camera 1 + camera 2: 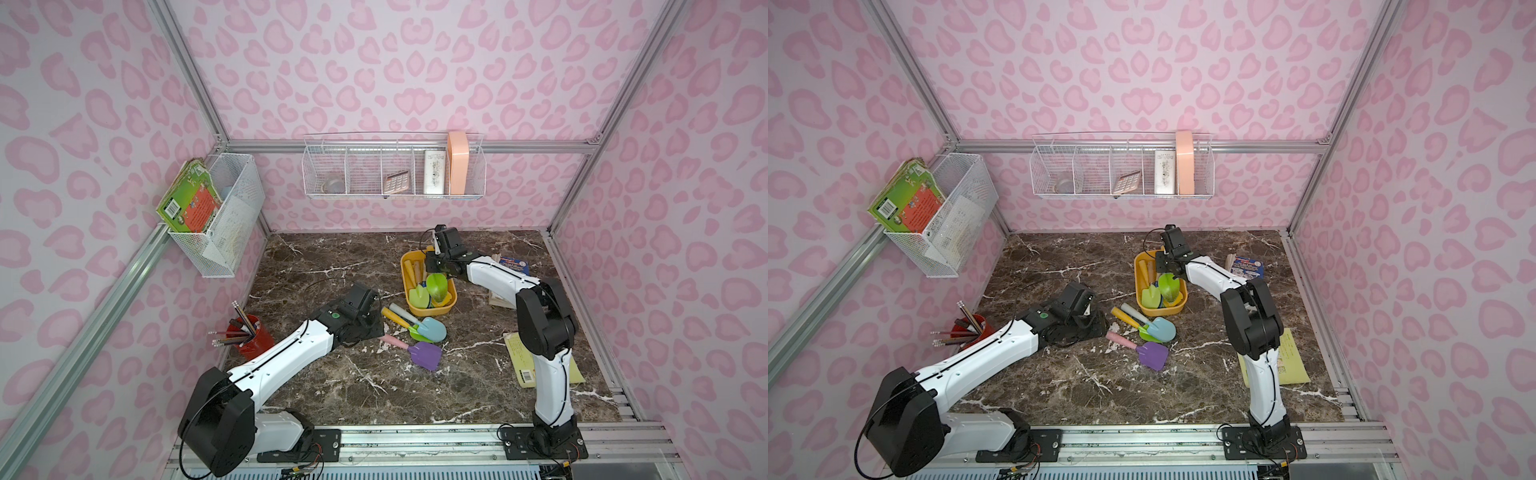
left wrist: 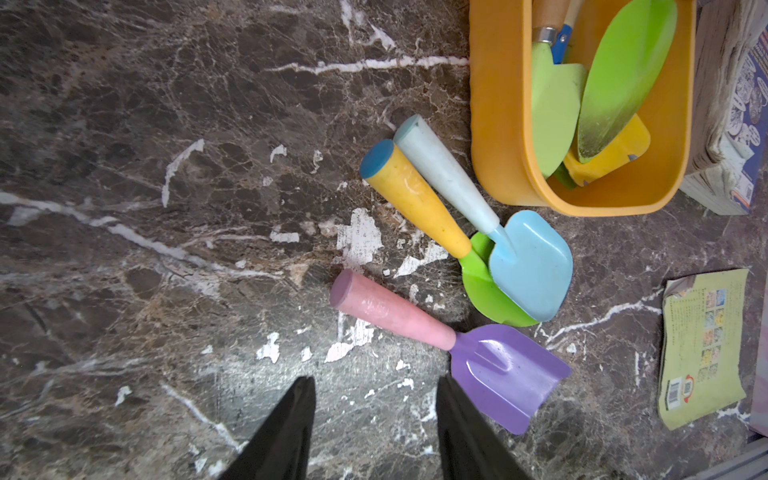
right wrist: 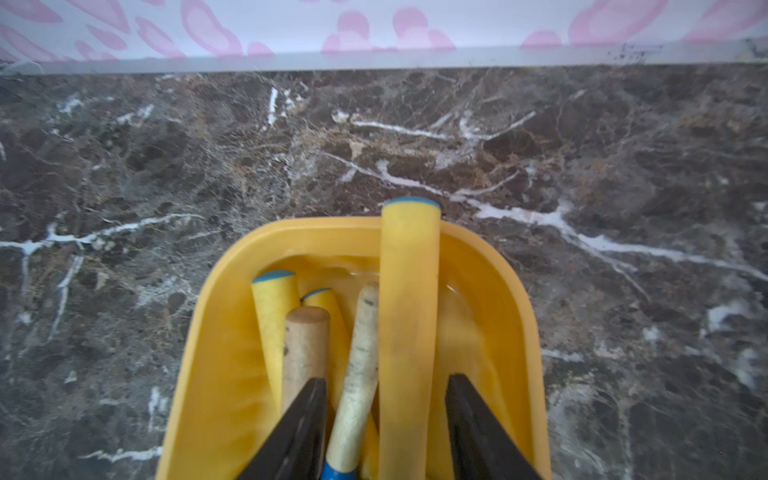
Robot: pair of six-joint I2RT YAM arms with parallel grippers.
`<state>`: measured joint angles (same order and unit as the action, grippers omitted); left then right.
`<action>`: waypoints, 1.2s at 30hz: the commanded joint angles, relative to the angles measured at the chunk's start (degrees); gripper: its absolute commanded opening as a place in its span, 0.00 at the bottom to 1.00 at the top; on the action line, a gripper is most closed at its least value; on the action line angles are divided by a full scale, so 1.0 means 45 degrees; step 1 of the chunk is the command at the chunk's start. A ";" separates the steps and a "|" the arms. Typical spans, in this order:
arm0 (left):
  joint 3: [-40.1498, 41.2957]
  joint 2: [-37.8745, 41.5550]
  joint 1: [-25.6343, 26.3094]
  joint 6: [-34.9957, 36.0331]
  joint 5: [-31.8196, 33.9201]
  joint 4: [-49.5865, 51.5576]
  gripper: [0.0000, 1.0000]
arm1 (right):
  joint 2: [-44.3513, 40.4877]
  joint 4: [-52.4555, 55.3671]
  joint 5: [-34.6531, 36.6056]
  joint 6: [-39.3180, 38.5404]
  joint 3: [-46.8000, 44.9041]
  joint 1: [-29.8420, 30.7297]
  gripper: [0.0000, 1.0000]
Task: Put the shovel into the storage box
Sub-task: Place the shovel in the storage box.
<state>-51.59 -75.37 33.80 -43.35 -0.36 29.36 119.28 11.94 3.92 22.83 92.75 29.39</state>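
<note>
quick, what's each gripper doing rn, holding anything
left gripper: open, holding nothing
right gripper: open, jaws either side of a yellow shovel handle in the box, not clamped on it

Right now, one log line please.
right gripper open above storage box; left gripper open; on table: purple shovel, blue shovel, green shovel

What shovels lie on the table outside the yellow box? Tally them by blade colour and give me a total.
Blue-bladed shovel: 1
Green-bladed shovel: 1
Purple-bladed shovel: 1
Total: 3, all lying on the table beside the storage box.
</note>
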 commanded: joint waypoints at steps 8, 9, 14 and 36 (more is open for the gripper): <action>-0.0059 0.0148 -0.0031 0.0038 -0.0012 0.0058 0.52 | -0.0483 0.0145 0.0227 -0.0065 -0.0709 -0.0027 0.45; -0.0058 0.0151 -0.0031 0.0035 -0.0036 0.0049 0.52 | -0.0458 0.0055 0.0241 -0.0018 -0.0835 -0.0045 0.46; -0.0048 0.0176 -0.0031 0.0057 0.0001 0.0095 0.52 | -0.0082 0.0010 0.0059 0.0016 -0.0837 -0.0076 0.41; -0.0041 -0.0067 -0.0063 0.0076 -0.0066 -0.0158 0.51 | -0.0309 0.1858 -0.0003 -0.0264 0.0518 -0.0156 0.06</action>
<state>-51.94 -75.53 33.58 -43.33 -0.43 29.21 117.89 18.11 3.11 22.22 94.61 28.60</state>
